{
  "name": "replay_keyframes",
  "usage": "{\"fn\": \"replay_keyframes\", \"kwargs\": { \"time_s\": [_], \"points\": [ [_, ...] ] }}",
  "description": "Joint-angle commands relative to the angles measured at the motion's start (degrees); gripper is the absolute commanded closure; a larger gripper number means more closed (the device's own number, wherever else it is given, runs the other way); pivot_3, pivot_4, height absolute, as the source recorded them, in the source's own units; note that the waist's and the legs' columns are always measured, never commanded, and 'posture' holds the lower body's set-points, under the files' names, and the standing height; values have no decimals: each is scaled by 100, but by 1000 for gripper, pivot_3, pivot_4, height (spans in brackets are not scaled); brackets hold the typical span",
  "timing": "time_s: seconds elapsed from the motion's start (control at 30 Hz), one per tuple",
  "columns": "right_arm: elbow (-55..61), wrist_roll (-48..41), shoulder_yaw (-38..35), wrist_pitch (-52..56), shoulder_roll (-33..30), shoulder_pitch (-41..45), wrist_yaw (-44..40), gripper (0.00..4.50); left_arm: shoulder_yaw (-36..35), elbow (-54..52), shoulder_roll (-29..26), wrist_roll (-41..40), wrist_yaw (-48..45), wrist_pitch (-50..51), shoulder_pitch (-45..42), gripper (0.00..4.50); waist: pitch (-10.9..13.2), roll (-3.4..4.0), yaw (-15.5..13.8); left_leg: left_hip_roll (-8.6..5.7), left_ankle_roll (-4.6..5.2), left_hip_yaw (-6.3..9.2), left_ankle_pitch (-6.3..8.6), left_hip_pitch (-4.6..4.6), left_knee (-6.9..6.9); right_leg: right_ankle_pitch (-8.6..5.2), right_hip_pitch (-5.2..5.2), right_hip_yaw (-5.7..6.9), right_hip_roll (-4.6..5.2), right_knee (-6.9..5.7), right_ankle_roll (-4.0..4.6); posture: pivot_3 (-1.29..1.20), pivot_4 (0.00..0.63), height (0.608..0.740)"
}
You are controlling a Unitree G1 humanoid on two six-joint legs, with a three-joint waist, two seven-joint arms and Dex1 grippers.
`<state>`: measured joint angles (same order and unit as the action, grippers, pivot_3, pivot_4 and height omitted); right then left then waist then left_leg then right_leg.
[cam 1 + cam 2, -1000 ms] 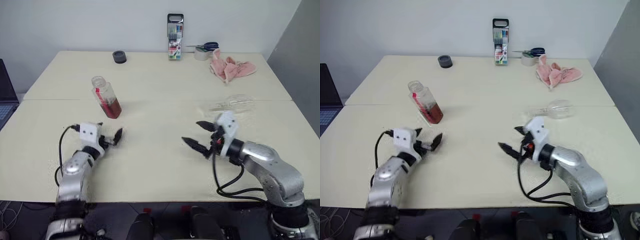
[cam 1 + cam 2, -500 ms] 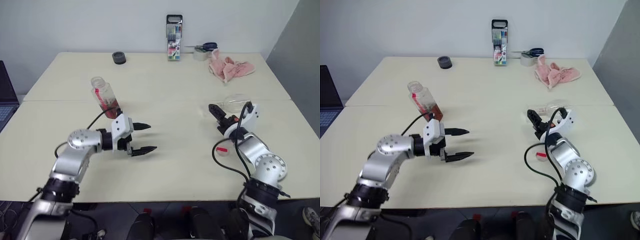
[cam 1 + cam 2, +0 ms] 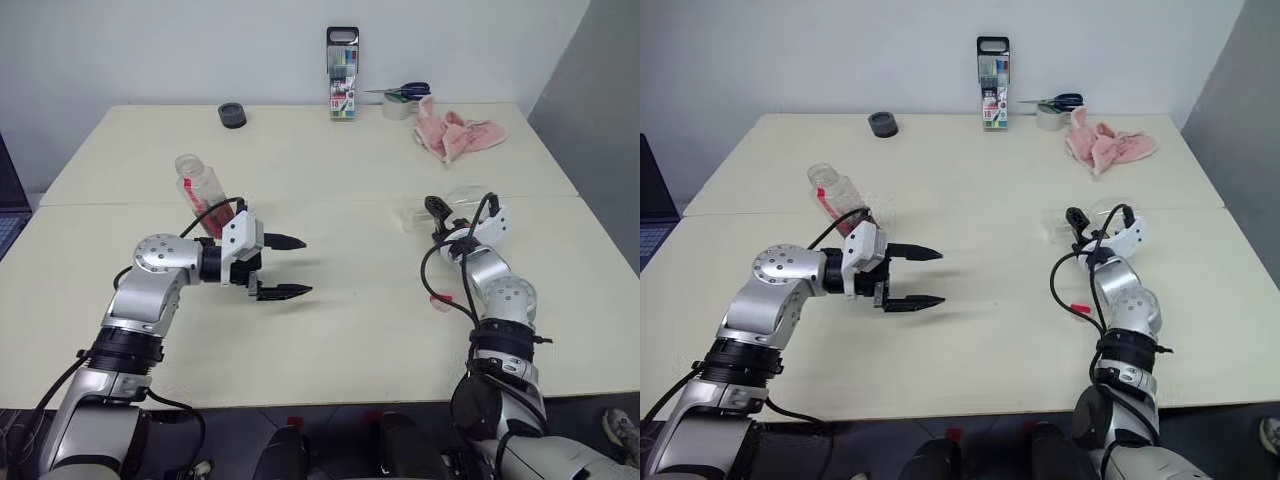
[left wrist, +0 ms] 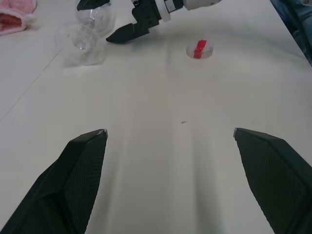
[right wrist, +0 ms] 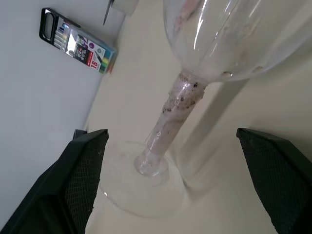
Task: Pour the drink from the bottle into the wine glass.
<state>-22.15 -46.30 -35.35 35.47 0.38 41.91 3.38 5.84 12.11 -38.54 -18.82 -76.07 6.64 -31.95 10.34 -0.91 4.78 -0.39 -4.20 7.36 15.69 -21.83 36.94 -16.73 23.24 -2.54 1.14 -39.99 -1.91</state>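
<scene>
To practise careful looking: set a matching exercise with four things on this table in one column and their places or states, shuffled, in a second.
Things:
1. wine glass
2. bottle
3. pink cloth
4. marker case

Places or states:
A. upright at the far edge by the wall
B. crumpled at the far right
C. lying on its side by the right gripper
D. uncapped, just behind the left gripper

Pairs: 1-C, 2-D, 3-B, 4-A
</scene>
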Motion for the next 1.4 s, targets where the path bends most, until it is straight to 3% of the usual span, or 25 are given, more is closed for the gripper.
{"fn": "replay_keyframes", "kwargs": {
  "time_s": [0.03,0.27,0.3,0.37,0.5,0.67,0.73,0.9,1.1,1.4],
  "points": [
    [-651,6,0,-438,-169,412,-320,0,-48,130,18,55,-94,-193,-165,73,0,0,21,0,0,-1,0,1,0,0,0,0,0,-1,0,0,150,740],
    [-2173,18,-178,-1244,-486,1035,-691,0,0,381,93,190,-186,-369,-314,73,0,0,35,0,0,-2,0,1,1,0,0,-2,-1,-1,0,0,150,740],
    [-2362,23,-195,-1328,-528,1104,-742,179,7,385,106,201,-184,-369,-331,27,0,0,35,0,0,-3,0,1,1,0,0,-3,-1,-1,0,0,150,740],
    [-2690,23,-226,-1443,-585,1216,-827,604,26,382,123,232,-183,-385,-357,0,0,0,34,0,0,-2,0,1,2,0,-1,-2,0,-1,0,0,150,740],
    [-3009,-24,-229,-1461,-644,1313,-983,2003,29,308,140,261,-148,-357,-340,0,0,0,34,1,0,-3,0,1,1,0,-1,-3,0,-1,1,0,150,740],
    [-2890,-74,-182,-1269,-615,1272,-1091,3730,15,148,139,235,-82,-241,-245,0,0,0,32,1,0,-3,0,3,3,1,-2,-5,0,-2,0,0,150,740],
    [-2643,50,-2,-1162,-591,1128,-1188,4226,-17,57,149,205,9,-153,-208,0,-1,1,32,1,0,-2,0,3,4,1,-3,-4,0,-3,0,0,150,740],
    [-976,1275,1684,-1214,-489,153,-1690,4268,-180,-180,151,113,349,199,-82,0,-2,3,33,-1,0,7,0,0,1,0,-2,0,1,-3,0,0,150,740],
    [186,2944,3546,-2288,-599,-1098,-2245,4268,-435,-334,143,249,1144,466,173,0,-9,0,23,0,0,12,0,3,2,0,-2,4,1,-1,-1,0,150,740],
    [-44,4168,4323,-3380,-687,-1595,-2416,4268,-768,-751,45,149,1749,874,717,0,-20,-10,19,4,-1,11,0,9,1,0,-6,4,-2,0,-1,0,150,740]
  ]
}}
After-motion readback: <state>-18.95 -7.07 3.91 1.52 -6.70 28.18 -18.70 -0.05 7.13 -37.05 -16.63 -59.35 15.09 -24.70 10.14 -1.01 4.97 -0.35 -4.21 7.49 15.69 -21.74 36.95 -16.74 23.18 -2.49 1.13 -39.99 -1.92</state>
